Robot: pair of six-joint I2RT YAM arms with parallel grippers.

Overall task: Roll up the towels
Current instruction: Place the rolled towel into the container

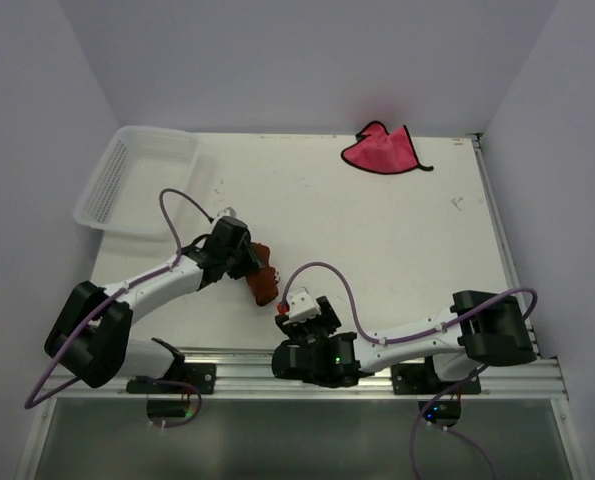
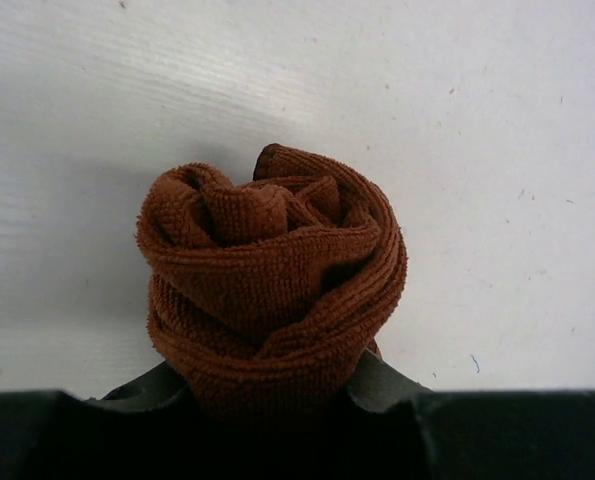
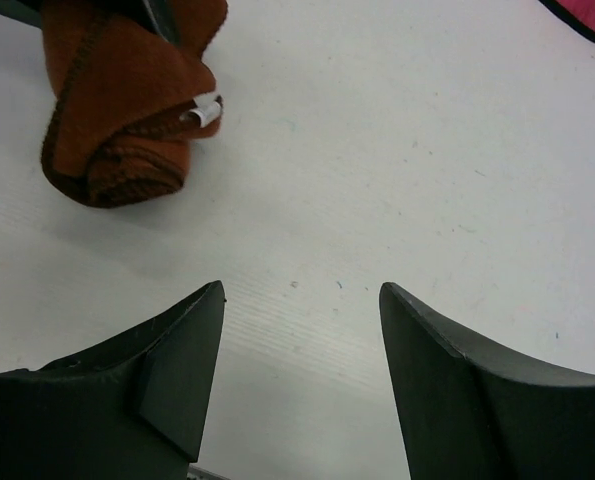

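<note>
Two towels are on the desk [image 1: 377, 250], and only one looks rolled. At the far left, a white mesh basket [image 1: 112, 190] sits at the back corner. Next along, the left arm's jaws are closed narrowly on the rust-orange towel [image 2: 272, 290]. They grip its tight spiral roll around the middle, near the front middle of the desk; whether the roll touches the surface I cannot tell. Just right of it, the right arm's jaws stand wide and empty, facing the roll but apart from it. Far back on the right lies the pink towel [image 1: 380, 150], loose and unrolled, well apart from both arms. I judge the first roll close to finished. The next move calls for setting it down without letting the layers spring loose, then a long reach for the pink one.
</note>
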